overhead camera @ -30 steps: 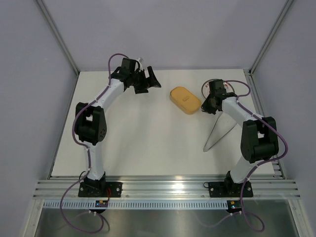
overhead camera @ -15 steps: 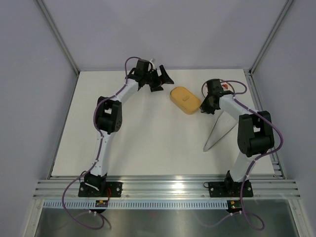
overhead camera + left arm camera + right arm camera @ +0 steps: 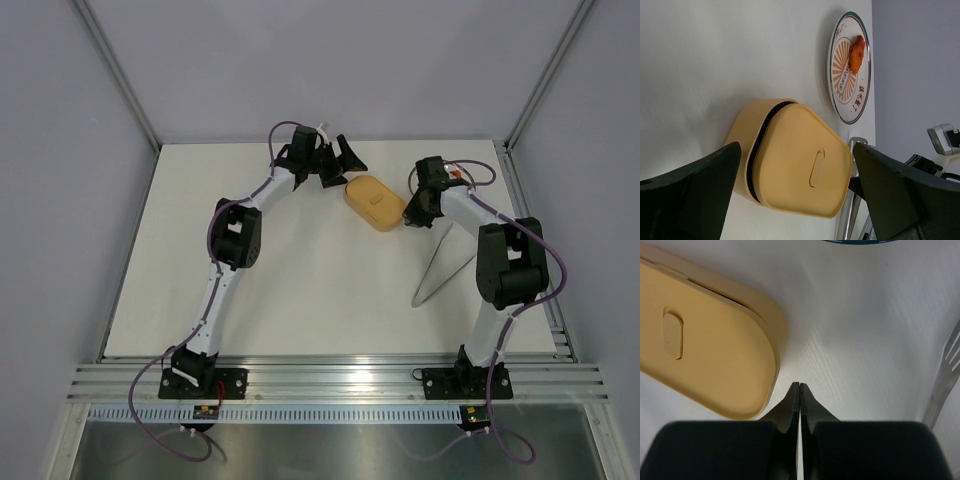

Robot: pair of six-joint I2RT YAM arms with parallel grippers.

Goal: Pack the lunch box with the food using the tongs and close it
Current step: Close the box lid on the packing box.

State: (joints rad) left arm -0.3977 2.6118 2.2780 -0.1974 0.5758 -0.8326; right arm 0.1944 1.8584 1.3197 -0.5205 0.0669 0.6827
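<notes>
The mustard-orange lunch box (image 3: 375,203) lies at the back of the table with its lid on; a dark seam shows between lid and base (image 3: 790,160). My left gripper (image 3: 340,168) hovers at its far-left end, wide open, the box lying between its fingers (image 3: 796,146) without touching them. My right gripper (image 3: 412,215) is shut on nothing, its tips (image 3: 799,386) just beside the box's rounded right end (image 3: 705,335). The silver tongs (image 3: 440,265) lie on the table near the right arm. One orange-brown piece of food (image 3: 857,52) sits on the patterned plate (image 3: 850,75).
The plate is behind the right gripper, only its rim (image 3: 860,241) showing in the right wrist view. The tongs' slotted end (image 3: 945,370) lies right of that gripper. Grey walls and metal posts enclose the white table (image 3: 300,270).
My left arm has swung right, from the back-left of the table to the lunch box's left end, staying open. The right gripper has stayed shut beside the box.
</notes>
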